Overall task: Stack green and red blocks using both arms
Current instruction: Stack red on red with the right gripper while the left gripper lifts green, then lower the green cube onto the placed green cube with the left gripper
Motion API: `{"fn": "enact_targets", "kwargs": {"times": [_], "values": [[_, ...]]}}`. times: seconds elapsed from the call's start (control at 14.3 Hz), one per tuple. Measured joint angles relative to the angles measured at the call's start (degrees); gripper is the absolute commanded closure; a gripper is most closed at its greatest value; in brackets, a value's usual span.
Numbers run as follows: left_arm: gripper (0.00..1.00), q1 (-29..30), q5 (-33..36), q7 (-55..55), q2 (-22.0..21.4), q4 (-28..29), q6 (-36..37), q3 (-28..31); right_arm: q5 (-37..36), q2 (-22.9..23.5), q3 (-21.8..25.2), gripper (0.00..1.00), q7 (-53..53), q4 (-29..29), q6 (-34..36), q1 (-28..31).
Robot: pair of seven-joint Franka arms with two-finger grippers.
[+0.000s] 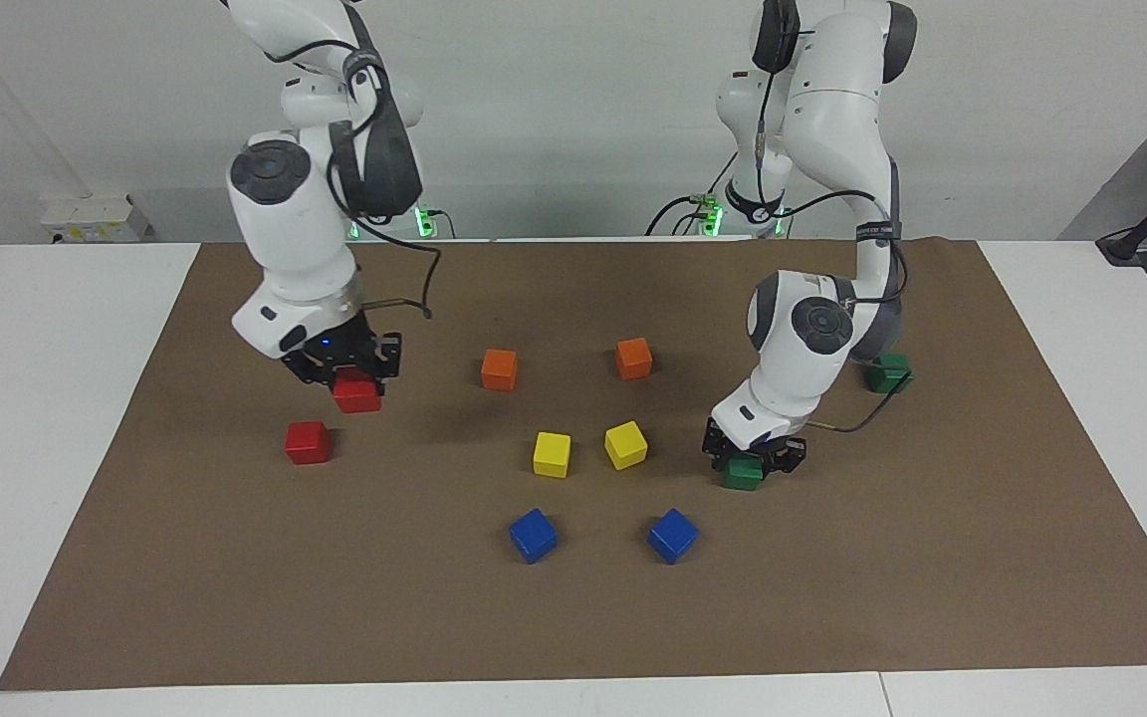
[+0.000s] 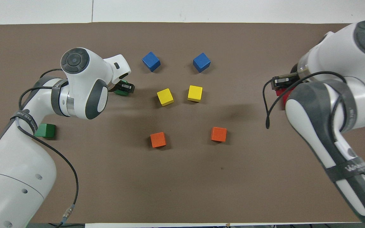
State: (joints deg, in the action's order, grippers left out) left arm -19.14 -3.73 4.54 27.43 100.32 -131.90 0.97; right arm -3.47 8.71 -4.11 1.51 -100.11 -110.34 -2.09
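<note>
Facing view: right gripper [image 1: 342, 370] carries a red block [image 1: 356, 392] aloft near the second red block [image 1: 307, 441]. Left gripper [image 1: 753, 458] is closing around a green block [image 1: 743, 472] on the mat; other green block [image 1: 888, 372] untouched. Nothing stacked.

Mat: we see a brown mat [image 1: 932, 558] covering most of the white table [image 1: 56, 398].
Orange cubes: we count two [image 1: 499, 368] [image 1: 634, 358], nearest the robots.
Yellow cubes: two [image 1: 552, 454] [image 1: 625, 444], side by side mid-mat.
Blue cubes: two [image 1: 533, 535] [image 1: 672, 535], farthest from the robots.
</note>
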Motion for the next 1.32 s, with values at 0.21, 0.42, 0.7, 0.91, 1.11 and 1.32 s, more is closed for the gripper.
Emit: {"fn": "enact_targets", "kwargs": {"times": [0.21, 0.42, 0.7, 0.91, 1.11, 1.32], "values": [[1.0, 0.0, 0.0, -0.3, 0.0, -0.1, 0.1, 0.4, 0.0, 0.0, 0.1, 1.0, -4.5, -3.1, -2.8, 4.4], [1.0, 0.3, -0.2, -1.7, -0.5, -2.6, 3.9, 0.9, 0.0, 0.3, 0.1, 1.0, -6.3, -7.5, -9.1, 6.1], [1.0, 5.9, -1.0, -2.5, -8.2, -5.4, 15.7, 1.6, 0.0, 1.2, 0.1, 1.0, -6.5, -10.2, -12.9, 7.3], [1.0, 12.4, -1.0, -1.9, -16.7, -3.4, 23.8, 1.8, 0.0, 2.0, 0.1, 1.0, -6.5, -11.3, -15.6, 8.1], [1.0, 17.4, -1.0, -0.3, -23.1, 2.9, 25.1, 1.8, 0.0, 2.6, 0.1, 1.0, -6.5, -12.6, -18.6, 8.2], [1.0, 22.5, -1.0, 5.1, -26.8, 9.8, 23.4, 2.0, 0.0, 2.7, 0.0, 1.0, -6.5, -14.1, -20.5, 8.2]]}}
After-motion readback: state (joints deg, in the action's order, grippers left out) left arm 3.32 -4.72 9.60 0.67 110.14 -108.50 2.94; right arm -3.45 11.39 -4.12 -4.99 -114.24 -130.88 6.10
